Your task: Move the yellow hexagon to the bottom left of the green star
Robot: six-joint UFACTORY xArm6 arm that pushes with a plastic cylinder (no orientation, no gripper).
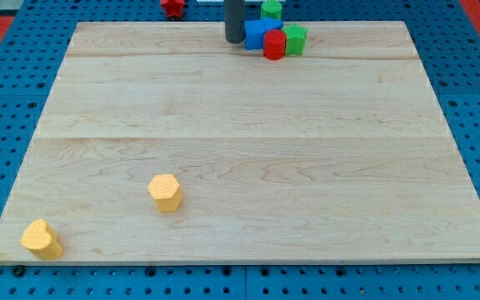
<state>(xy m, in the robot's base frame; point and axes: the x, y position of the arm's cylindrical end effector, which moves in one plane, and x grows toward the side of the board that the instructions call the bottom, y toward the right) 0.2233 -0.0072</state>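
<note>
A: Starting at the view's left, what sits on the wooden board?

B: A yellow block lies in the bottom-left corner, close to the board's edge; its shape looks a bit heart-like, though I cannot be sure. Up and to the right of it, apart from it, sits the yellow hexagon, alone on bare wood.

A: And along the top?

B: A red block sits at the very top edge, partly cut off, shape unclear. Right of it, my tip rests at the board's top edge, just beside the left side of a blue block; whether they touch I cannot tell. The rod is a plain end with nothing to spread or pinch. A red cylinder touches the blue block's right side, and a green block is pressed against that. Another green block lies behind them.

A: So the hexagon is far from the tip?

B: Yes, well apart, down in the lower left
</note>
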